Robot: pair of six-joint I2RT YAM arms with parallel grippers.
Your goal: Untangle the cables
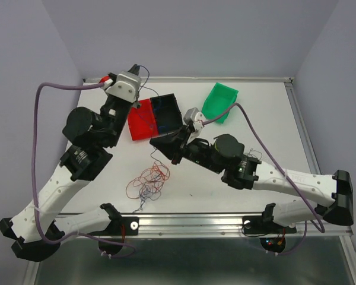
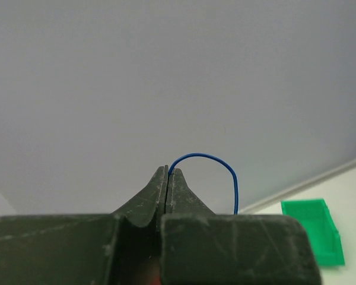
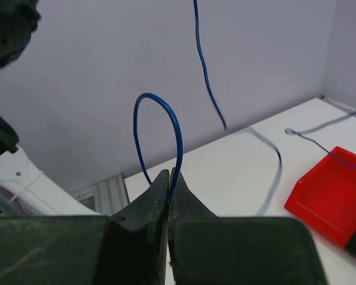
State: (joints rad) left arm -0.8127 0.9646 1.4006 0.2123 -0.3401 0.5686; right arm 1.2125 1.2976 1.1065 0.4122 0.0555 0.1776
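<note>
Closest to both wrist lenses are the dark fingers (image 2: pixel 139 208), and I read each pair as pressed together. My left gripper (image 2: pixel 167 177) pinches a blue strand (image 2: pixel 207 157) that arcs out of the tips to the right and drops behind the finger. From above, that gripper (image 1: pixel 134 70) is raised at the far left, close to the back wall (image 1: pixel 184 35). My right gripper (image 3: pixel 168 177) is clamped on a blue loop (image 3: pixel 166 113) that rises from its tips and curls down again on the left. In the top view it (image 1: pixel 154 142) hangs over the middle of the table (image 1: pixel 267 124), just on the near side of the bins. Another blue length (image 3: pixel 204 65) hangs from the top of the right wrist view, and I cannot tell whether it belongs to the same wire. The rest of the cables (image 1: pixel 147 181), thin red-orange loops with a few dark strands, lie loose on the white top between the arms, just short of the metal rail (image 1: pixel 190 221) along the near edge. Bare surface opens to the right of them as far as the right arm (image 1: pixel 296 181), and again at the far right up to the table's side edge. At the far middle the red bin (image 1: pixel 141 122) touches the black bin (image 1: pixel 167 108). The green bin (image 1: pixel 219 102) sits apart to their right, tilted, near the far edge. Pale lilac-grey walls close in on the far side and both flanks.
</note>
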